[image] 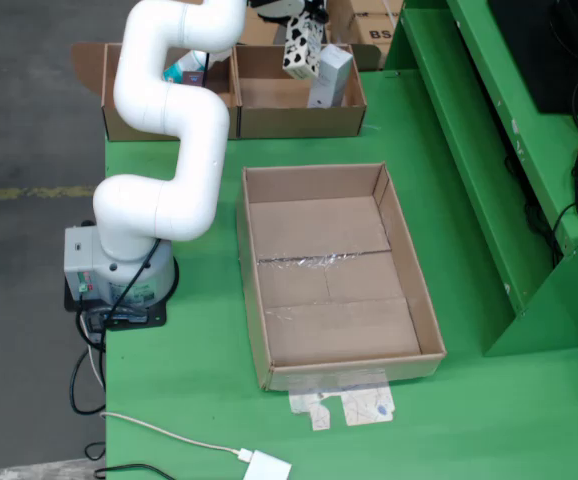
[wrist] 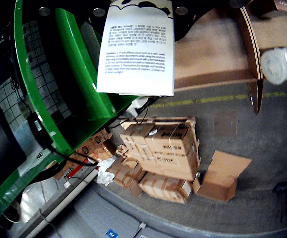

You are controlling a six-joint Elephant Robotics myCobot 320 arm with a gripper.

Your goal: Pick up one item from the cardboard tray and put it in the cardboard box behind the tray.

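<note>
The fixed view shows my gripper [image: 307, 22] at the top, shut on a black-and-white cow-patterned carton [image: 301, 50]. The carton hangs over the right-hand cardboard box [image: 299, 122] behind the tray. A pale rectangular pack [image: 331, 76] leans inside that box, beside the carton. The large cardboard tray [image: 253, 300] lies mid-table, and only tape shows on its floor. In the wrist view the held carton [wrist: 136, 49] fills the top, printed side facing the camera. My fingers are hidden there.
A second cardboard box [image: 119, 125] stands left of the first and holds a white bottle [wrist: 278, 64]. The arm's base [image: 119, 275] sits at the table's left edge. A green shelf frame [image: 529, 200] runs along the right. A white adapter [image: 267, 466] and a paper scrap [image: 344, 408] lie in front.
</note>
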